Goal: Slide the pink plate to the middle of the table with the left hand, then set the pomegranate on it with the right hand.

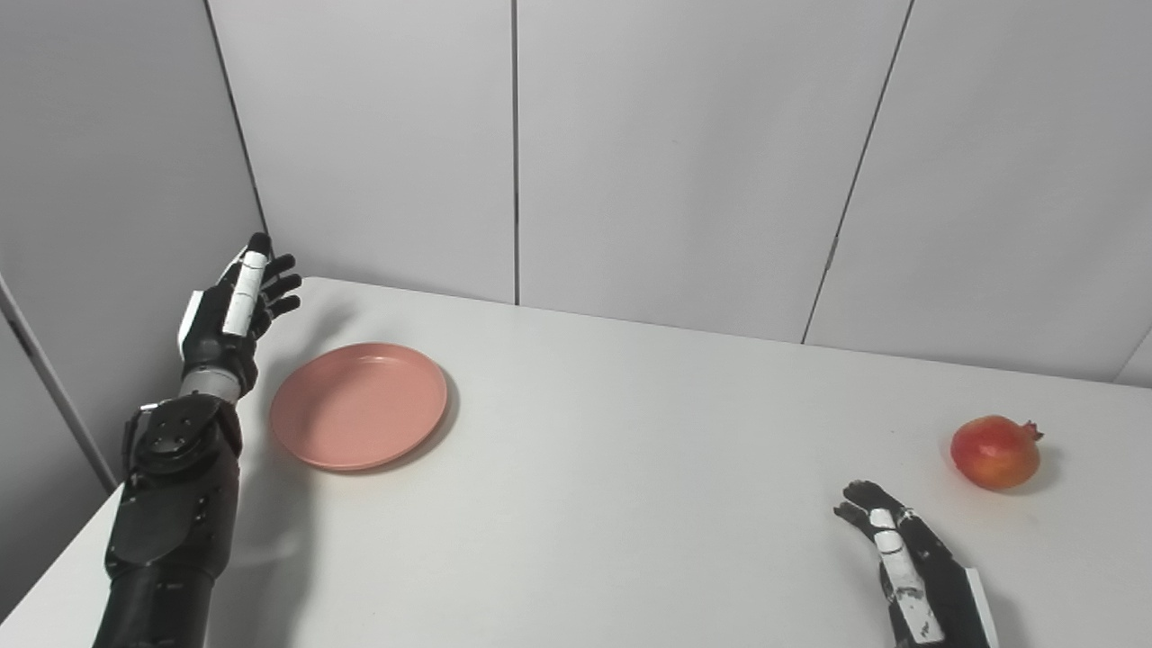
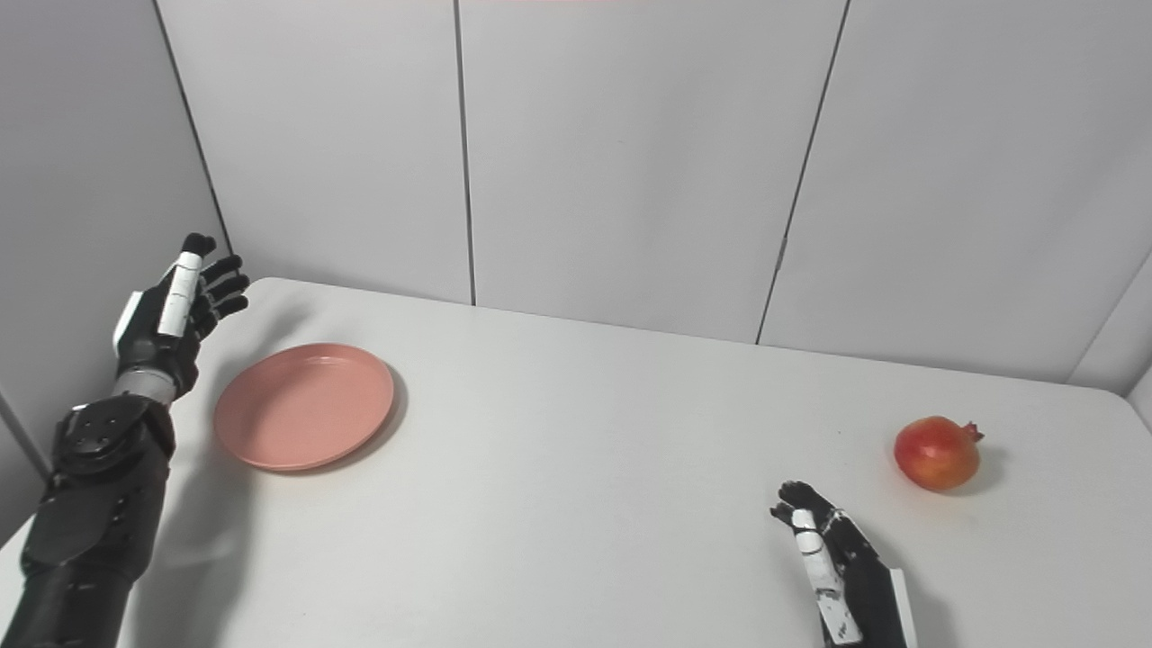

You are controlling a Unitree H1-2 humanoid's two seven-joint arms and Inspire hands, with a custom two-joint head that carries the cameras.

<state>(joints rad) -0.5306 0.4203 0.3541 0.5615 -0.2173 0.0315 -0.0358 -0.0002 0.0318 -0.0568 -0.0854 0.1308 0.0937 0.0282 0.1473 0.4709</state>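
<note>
Beside pink plate (image 1: 358, 405), left hand (image 1: 232, 310), seemingly raised.

I see white table (image 1: 630, 468) set against grey wall panels. Pink plate (image 1: 358, 406) lies flat near far left corner, empty. Pomegranate (image 1: 995, 452) sits well apart on right side, crown pointing right.
</note>
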